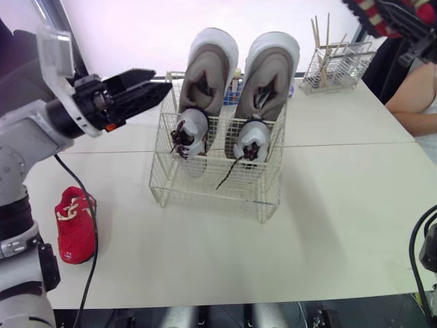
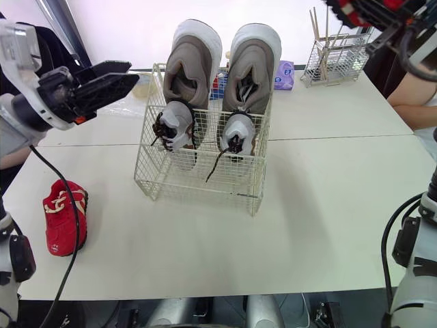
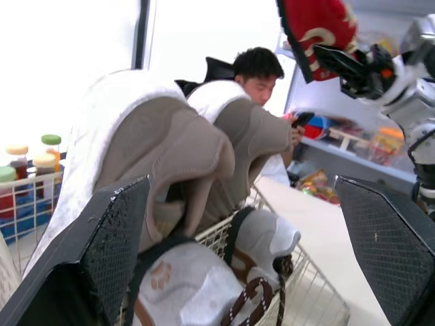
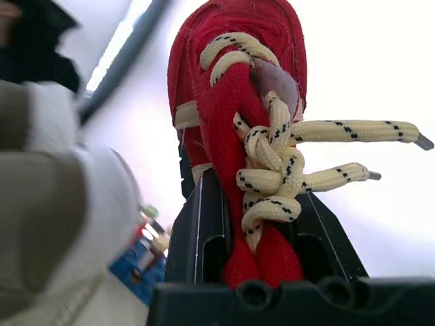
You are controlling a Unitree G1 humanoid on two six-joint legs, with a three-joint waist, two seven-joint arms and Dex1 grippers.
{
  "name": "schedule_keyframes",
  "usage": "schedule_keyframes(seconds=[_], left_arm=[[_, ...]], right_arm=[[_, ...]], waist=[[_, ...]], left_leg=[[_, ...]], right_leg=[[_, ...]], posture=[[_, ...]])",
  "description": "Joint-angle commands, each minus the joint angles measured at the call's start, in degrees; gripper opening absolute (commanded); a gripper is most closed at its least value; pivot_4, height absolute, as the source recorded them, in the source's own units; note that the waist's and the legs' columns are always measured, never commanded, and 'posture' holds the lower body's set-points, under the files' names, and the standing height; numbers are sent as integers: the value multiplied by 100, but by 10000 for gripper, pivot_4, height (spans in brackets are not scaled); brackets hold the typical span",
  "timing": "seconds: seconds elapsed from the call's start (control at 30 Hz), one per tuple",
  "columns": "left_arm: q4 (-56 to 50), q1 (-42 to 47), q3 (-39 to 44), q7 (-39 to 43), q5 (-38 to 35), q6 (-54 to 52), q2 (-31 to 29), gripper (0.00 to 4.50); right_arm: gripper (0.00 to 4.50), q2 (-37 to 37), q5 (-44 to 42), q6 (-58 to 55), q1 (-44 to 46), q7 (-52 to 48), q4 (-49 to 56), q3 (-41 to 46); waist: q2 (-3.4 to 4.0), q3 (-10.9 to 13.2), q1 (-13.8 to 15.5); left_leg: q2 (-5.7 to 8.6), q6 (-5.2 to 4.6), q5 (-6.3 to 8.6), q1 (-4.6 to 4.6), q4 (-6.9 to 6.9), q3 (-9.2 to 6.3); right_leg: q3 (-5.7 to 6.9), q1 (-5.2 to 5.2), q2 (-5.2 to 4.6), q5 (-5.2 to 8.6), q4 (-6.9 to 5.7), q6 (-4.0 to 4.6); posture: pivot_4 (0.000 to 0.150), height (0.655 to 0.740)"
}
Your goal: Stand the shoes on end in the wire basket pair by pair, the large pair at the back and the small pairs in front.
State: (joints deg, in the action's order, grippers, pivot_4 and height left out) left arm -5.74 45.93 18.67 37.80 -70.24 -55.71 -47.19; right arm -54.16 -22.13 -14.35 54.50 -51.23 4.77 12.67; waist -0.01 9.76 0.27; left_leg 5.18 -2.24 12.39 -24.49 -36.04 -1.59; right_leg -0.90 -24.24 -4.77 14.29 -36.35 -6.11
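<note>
White table [image 1: 328,225], head view. Lower left of the frame: one small red suede shoe with cream laces [image 1: 74,225] lies flat on the tabletop, well apart from the basket.

Centre: cream wire basket [image 1: 205,191]. Front row holds a small grey-and-white pair with dark laces, one shoe [image 1: 191,137] left of the other [image 1: 251,142], both on end, a loose lace trailing down the mesh. Behind them stands the large taupe pair with white soles, left shoe [image 1: 208,75] and right shoe [image 1: 270,75], upright and rising well above the rim.

Upper left: my left gripper [image 1: 162,78] hovers just beside the basket's left rim, fingers spread wide, nothing between them.

Upper right corner: my right gripper [image 4: 258,224] is raised high, fingers clamped on a second red suede shoe with speckled cream laces [image 4: 238,75], laces tied and hanging out to one side.

Far right of the table: a small wire rack holding wooden sticks [image 1: 338,65]. A person's arm [image 1: 413,102] shows at the right edge.
</note>
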Motion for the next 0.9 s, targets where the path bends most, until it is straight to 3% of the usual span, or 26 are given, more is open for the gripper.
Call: schedule_keyframes(seconds=[0.03,0.27,0.63,0.73,0.87,0.9], left_arm=[[153,381,23,230,-130,-236,-165,45000],[447,952,11,367,-593,-1029,-153,45000],[264,897,-34,235,-878,-1503,-34,45000],[241,842,-24,197,-941,-1569,-10,36348],[209,737,24,167,-1079,-1599,-32,15902],[215,718,45,132,-1128,-1608,-26,12518]], right_arm=[[2928,-40,-165,194,297,-531,516,-358],[2928,403,44,875,514,-1340,668,-1250],[2928,938,445,1631,676,-1615,441,-1624],[2917,998,470,1714,718,-1691,408,-1656],[2917,1019,513,1765,747,-1758,338,-1659],[2917,1024,515,1756,752,-1766,321,-1648]], waist=[[-5,3,-3],[-16,10,-8],[-20,12,-6],[-20,12,-5],[-20,12,-5],[-20,12,-6]], left_leg=[[0,0,0,0,-2,0],[1,5,-3,0,-5,-2],[2,27,-15,-1,-4,-2],[2,30,-17,-1,-4,-2],[2,31,-17,-1,-6,-2],[2,31,-17,-1,-6,-2]], right_leg=[[0,0,0,-2,-1,-4],[-1,-1,-2,-3,-2,-6],[-4,-8,-2,-5,-10,-8],[-4,-9,-2,-5,-10,-8],[-4,-9,-2,-5,-14,-8],[-5,-10,-2,-5,-16,-8]], posture=[[1500,7400],[1500,7400],[1500,7400],[1500,7400],[1500,7400],[1500,7400]])
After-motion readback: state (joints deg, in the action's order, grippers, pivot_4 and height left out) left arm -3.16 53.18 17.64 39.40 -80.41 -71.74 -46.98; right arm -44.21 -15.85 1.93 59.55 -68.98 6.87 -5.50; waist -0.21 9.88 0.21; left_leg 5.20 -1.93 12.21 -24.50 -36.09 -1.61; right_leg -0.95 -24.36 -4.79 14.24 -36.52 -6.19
